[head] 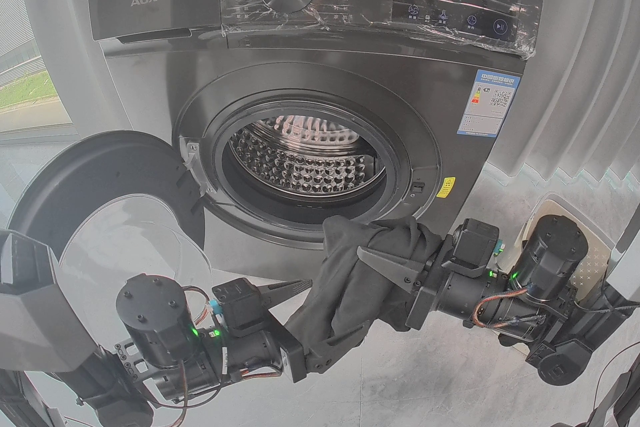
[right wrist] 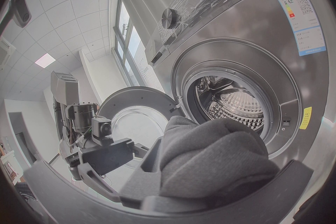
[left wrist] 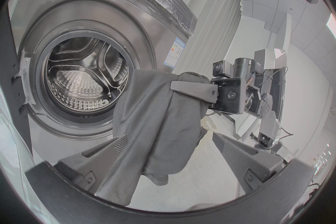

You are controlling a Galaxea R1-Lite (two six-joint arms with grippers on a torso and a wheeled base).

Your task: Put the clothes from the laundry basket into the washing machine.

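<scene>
From the head view, the dark grey cloth garment (head: 347, 295) hung in the air just below the mouth of the grey front-loading washing machine (head: 313, 115). It was off the floor and not yet inside. The right pincer (head: 381, 273) was clamped on its bunched upper end, which I judged was to carry that bulk to the opening. The left pincer (head: 308, 323) sat at the trailing lower end, probably to keep the tail from dragging. The round door (head: 100, 195) stood swung fully open on the machine's left, leaving the way in clear.

In the left wrist view, that arm's pincer was spread wide. The garment draped down between its fingers (left wrist: 105, 154) and lay over one of them, unpinched. The perforated steel drum (left wrist: 84, 77) was beyond, with no clothes visible in it.

In the right wrist view, the garment bulged out of the closed grip as a thick wad. It sat in front of the lower rim of the drum opening, near it but short of it.
</scene>
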